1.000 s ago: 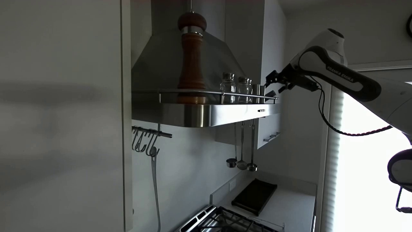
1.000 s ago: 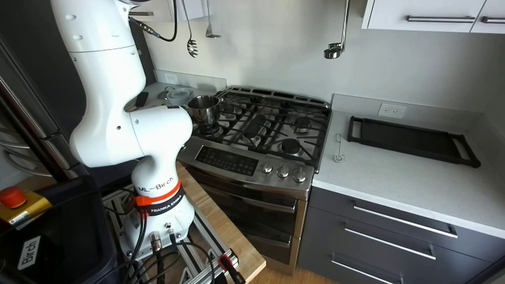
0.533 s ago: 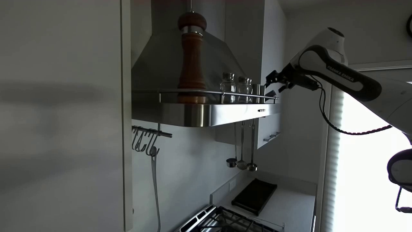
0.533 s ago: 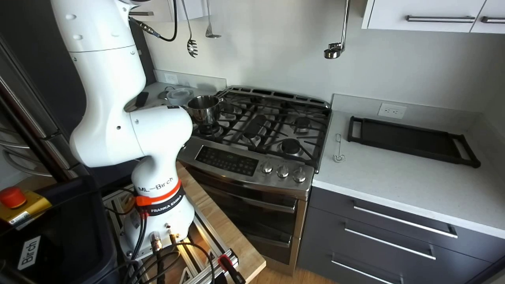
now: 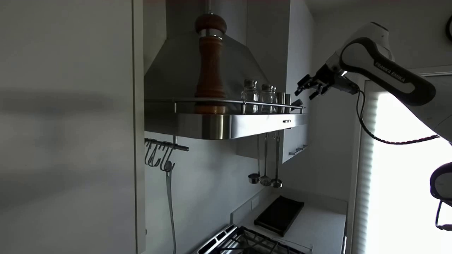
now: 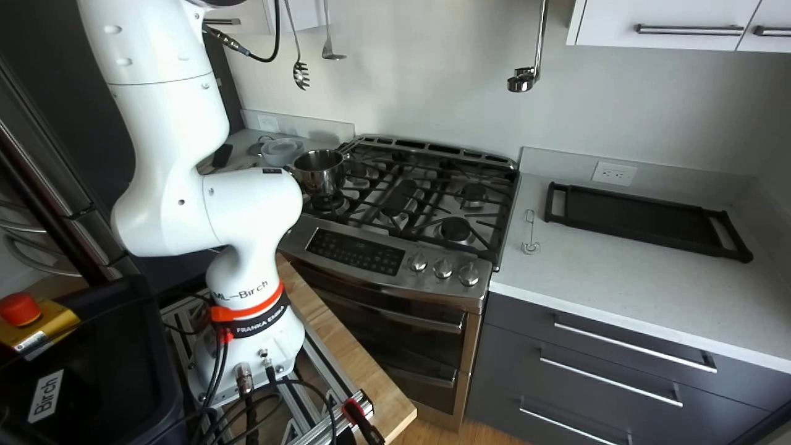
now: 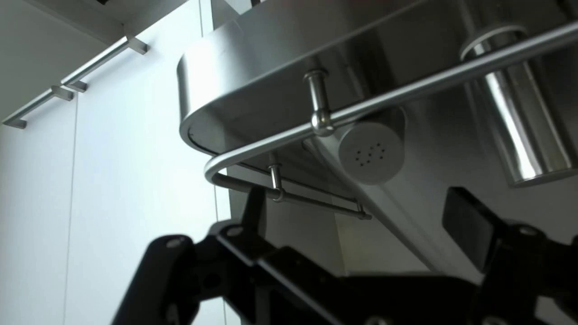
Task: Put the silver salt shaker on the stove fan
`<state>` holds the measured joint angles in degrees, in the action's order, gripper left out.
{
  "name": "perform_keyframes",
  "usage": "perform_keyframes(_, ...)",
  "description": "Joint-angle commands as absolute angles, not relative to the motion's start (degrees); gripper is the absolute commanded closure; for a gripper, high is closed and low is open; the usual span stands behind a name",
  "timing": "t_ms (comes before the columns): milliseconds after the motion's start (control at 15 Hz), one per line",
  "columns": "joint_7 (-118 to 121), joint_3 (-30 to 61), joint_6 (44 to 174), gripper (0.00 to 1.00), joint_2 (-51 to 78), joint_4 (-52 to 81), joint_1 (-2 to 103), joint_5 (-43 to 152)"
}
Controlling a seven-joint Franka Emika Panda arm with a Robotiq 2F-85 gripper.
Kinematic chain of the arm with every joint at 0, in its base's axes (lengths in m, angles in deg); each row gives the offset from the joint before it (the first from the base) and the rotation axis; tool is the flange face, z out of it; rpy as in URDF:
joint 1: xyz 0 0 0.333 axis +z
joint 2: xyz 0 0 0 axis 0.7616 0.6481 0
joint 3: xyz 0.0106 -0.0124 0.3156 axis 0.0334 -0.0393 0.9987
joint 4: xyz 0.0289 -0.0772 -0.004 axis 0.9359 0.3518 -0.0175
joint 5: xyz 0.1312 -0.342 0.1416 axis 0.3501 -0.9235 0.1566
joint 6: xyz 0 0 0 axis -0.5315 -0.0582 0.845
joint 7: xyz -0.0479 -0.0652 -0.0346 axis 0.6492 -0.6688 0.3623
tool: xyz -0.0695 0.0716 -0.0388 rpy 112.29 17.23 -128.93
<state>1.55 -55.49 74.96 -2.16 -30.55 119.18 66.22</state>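
In the wrist view, much of the salt shaker (image 7: 371,155) was hidden behind its dotted end and the rail (image 7: 451,76), and the gripper (image 7: 361,217) was blurred, cut off by the bottom edge. In an exterior view, the stove fan (image 5: 254,125) ran past the top edge and behind a pale panel (image 5: 67,127); in both exterior views, an edge cut off the arm (image 6: 167,204).

The white arm (image 6: 191,207) has 1 orange band (image 6: 250,308) under "Birch" lettering (image 6: 250,290).
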Motion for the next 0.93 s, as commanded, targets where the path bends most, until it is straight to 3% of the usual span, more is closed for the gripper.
perform_keyframes(0,6.2,-39.9,72.4,0.00,-4.5,-30.4,104.9,69.8)
perform_keyframes(267,10.5,-24.5,71.7,0.00,-3.8,-29.9,87.0,73.2)
perform_keyframes(333,11.0,-30.4,72.3,0.00,-5.0,-28.5,94.3,71.7)
perform_keyframes(733,15.5,-28.9,72.8,0.00,-4.7,-27.2,92.3,72.5)
perform_keyframes(800,16.0,-28.9,72.7,0.04,-4.8,-27.1,92.3,72.7)
perform_keyframes(867,16.4,-29.0,72.8,0.22,-4.8,-27.0,92.3,72.8)
